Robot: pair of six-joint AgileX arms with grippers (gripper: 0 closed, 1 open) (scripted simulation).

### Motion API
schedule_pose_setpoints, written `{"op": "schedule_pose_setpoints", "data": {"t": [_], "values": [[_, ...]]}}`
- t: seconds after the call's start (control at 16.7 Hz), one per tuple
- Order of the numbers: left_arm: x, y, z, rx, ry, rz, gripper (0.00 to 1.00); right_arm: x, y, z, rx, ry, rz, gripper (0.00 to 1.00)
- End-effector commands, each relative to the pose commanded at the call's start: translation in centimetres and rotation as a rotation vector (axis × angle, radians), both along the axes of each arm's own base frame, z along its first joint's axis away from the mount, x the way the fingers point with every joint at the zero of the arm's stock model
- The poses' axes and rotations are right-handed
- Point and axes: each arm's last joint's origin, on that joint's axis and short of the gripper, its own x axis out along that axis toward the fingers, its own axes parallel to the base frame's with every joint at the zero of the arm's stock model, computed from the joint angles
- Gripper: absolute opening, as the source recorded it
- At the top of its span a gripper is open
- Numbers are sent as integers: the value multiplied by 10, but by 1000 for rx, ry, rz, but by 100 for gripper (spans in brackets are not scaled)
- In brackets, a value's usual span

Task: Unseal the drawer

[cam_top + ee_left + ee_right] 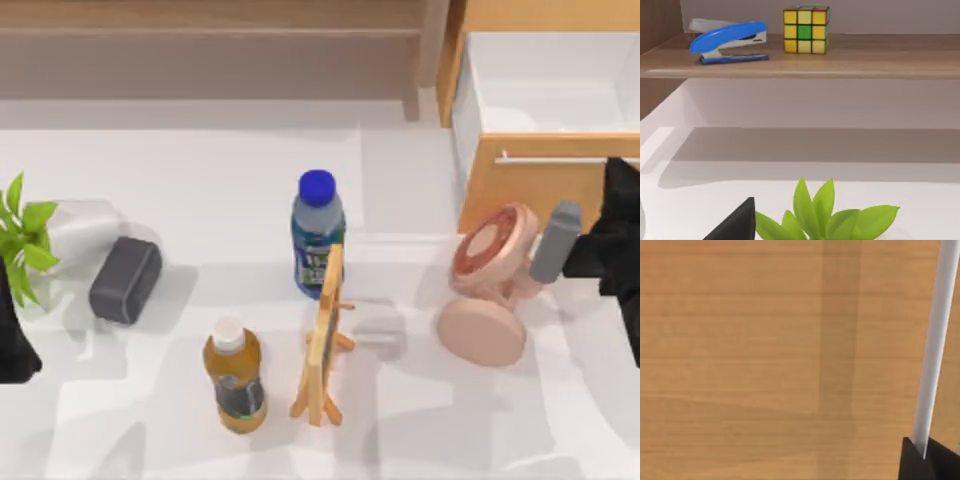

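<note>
White table (pixel 200 180) spans the top view. Brown wooden shelf (pixel 210 50) runs along the far edge, left and centre; the left wrist view shows a blue stapler (pixel 730 40) and a colour cube (pixel 806 29) on its board, near each other but apart.

The drawer (pixel 530 180) sits at the far right corner, pulled out: white inner box open to view, orange-tan front facing the near edge, thin silver bar handle (pixel 555 159) across the front's upper part.

Right gripper (pixel 612 235) is at the right edge, against the drawer front by the handle's right end. In the right wrist view the silver bar (pixel 935 350) runs into the black jaws; they are clenched around the handle.

Left arm sits parked at the left edge; left gripper (pixel 15 340) is by a green potted plant (pixel 22 235). Jaw state: cannot tell.

Pink desk fan (pixel 490 285) stands in front of the drawer, with a grey cylinder (pixel 555 240) just beside it. Dark grey speaker-like block (pixel 125 280) near the plant. At centre: blue-capped bottle (pixel 318 235), a wooden stand (pixel 325 340) upright just nearer, amber white-capped bottle (pixel 235 375) to its left.
</note>
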Motion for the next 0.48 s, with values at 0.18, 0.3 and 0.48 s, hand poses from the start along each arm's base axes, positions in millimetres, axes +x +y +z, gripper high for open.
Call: {"op": "schedule_pose_setpoints", "data": {"t": [0.18,0.3,0.48], "values": [[0,0,0,0,0,0,100,-18,-2,-1,-3,10,-2,0],[0,0,0,0,0,0,100,-25,-1,1,0,0,-1,0],[0,0,0,0,0,0,100,-25,-1,1,0,0,-1,0]]}}
